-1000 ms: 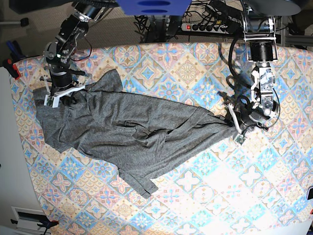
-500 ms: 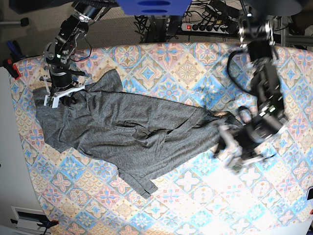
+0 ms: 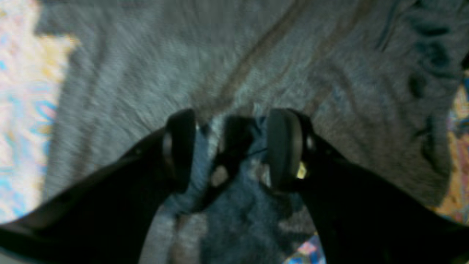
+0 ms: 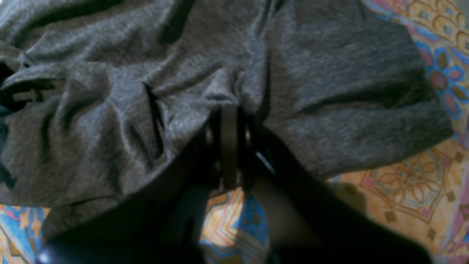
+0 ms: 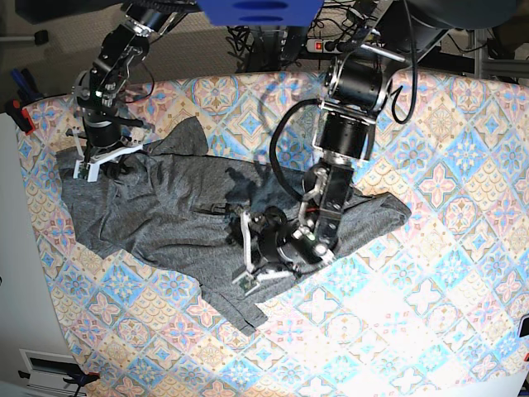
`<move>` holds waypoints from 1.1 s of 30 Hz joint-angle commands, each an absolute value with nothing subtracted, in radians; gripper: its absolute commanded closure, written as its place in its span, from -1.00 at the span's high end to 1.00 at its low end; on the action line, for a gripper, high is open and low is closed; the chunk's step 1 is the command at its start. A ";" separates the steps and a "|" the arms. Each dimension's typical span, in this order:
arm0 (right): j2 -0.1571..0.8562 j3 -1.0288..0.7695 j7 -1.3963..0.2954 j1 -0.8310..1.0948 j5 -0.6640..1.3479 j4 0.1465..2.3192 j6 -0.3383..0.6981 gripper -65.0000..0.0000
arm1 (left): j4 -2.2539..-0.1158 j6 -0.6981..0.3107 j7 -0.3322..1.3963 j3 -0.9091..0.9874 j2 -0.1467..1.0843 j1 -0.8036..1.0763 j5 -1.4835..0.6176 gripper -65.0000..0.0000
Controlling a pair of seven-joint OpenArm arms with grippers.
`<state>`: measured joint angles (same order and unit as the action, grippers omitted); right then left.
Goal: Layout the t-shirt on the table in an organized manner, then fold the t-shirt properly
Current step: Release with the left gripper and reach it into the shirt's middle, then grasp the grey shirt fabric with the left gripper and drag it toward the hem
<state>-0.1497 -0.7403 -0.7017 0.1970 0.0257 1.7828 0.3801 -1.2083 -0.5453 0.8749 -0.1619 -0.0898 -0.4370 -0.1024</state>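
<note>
One t-shirt (image 5: 165,207), long axis left-right

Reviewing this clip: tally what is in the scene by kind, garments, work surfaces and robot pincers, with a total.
Garments: 1, the grey t-shirt
Work surfaces: 1, the table with a patterned cloth
Robot pincers: 2, the left pincer, open over the middle of the shirt, and the right pincer, shut on the shirt's fabric
Total: 4

table (image 5: 463,314) bare near side, t-shirt (image 5: 165,215) mid-left
</note>
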 commanded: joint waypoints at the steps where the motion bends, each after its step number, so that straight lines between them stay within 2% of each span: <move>1: -0.143 -0.742 -0.676 0.189 0.038 1.804 0.383 -1.00 | -1.213 -0.521 0.846 -0.160 -0.105 -0.466 -0.102 -0.04; 5: -0.143 -0.742 -0.676 0.189 0.038 1.804 0.383 -1.00 | -1.211 -0.390 0.843 -0.160 -0.107 -0.464 -0.101 -0.04; 8: -0.143 -0.742 -0.676 0.189 0.038 1.804 0.383 -1.00 | -1.214 -0.355 0.843 -0.160 -0.102 -0.441 -0.101 -0.04; 13: -0.143 -0.742 -0.676 0.189 0.038 1.802 0.383 -1.00 | -1.211 -0.348 0.834 -0.150 -0.101 -0.406 -0.091 -0.04; 21: -0.143 -0.742 -0.676 0.189 0.038 1.802 0.383 -1.00 | -1.208 -0.348 0.834 -0.008 -0.094 -0.387 -0.087 -0.05; 28: -0.142 -0.737 -0.676 0.189 0.038 1.802 0.383 -1.00 | -1.079 -0.354 0.814 -0.056 -0.085 -0.392 -0.064 -0.06; 33: -0.142 -0.736 -0.676 0.189 0.038 1.802 0.383 -1.00 | -1.069 -0.354 0.750 -0.084 -0.090 -0.386 -0.064 -0.06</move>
